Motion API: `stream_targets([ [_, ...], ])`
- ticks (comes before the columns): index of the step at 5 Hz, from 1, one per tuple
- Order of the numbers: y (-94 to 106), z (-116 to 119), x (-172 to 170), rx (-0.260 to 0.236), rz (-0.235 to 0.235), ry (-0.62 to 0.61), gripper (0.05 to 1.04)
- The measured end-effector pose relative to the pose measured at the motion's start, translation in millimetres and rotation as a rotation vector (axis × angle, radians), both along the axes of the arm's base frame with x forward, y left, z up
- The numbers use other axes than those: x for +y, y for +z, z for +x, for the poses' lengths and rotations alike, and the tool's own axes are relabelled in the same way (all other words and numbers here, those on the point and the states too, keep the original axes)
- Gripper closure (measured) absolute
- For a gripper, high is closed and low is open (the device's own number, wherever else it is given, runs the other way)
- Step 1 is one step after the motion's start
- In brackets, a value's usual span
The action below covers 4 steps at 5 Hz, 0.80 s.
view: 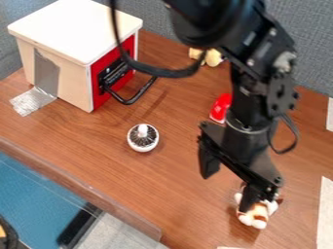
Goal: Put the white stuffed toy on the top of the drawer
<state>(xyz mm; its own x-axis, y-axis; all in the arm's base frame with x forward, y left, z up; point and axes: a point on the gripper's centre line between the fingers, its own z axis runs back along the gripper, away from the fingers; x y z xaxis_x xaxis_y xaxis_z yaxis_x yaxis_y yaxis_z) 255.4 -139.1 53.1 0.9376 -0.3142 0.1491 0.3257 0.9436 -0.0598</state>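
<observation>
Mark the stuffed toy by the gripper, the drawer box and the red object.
Stuffed toy (259, 222): camera view, on its white lower end.
Drawer box (77, 28): camera view, on its white top.
Red object (221, 107): camera view, middle of its visible surface.

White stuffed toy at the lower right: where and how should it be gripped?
I'd grip the white stuffed toy around its body, coming from above: it lies low on the table, and small rounded lumps stick out at its edge, which would probably give the jaws a poorer hold.
</observation>
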Motion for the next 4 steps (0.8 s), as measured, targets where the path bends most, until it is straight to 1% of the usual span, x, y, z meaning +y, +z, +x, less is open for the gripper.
stream_targets([
  [1, -9.0, 5.8, -17.6, 0.0, -0.017, 0.005, 0.082],
  [2, -17.2, 14.2, -24.2, -0.004, -0.021, 0.037, 0.082],
  [3, -27.9, 22.4, -30.3, -0.005, -0.011, 0.06, 0.082],
  [4, -40.8, 29.6, -32.7, 0.009, 0.011, 0.07, 0.082],
])
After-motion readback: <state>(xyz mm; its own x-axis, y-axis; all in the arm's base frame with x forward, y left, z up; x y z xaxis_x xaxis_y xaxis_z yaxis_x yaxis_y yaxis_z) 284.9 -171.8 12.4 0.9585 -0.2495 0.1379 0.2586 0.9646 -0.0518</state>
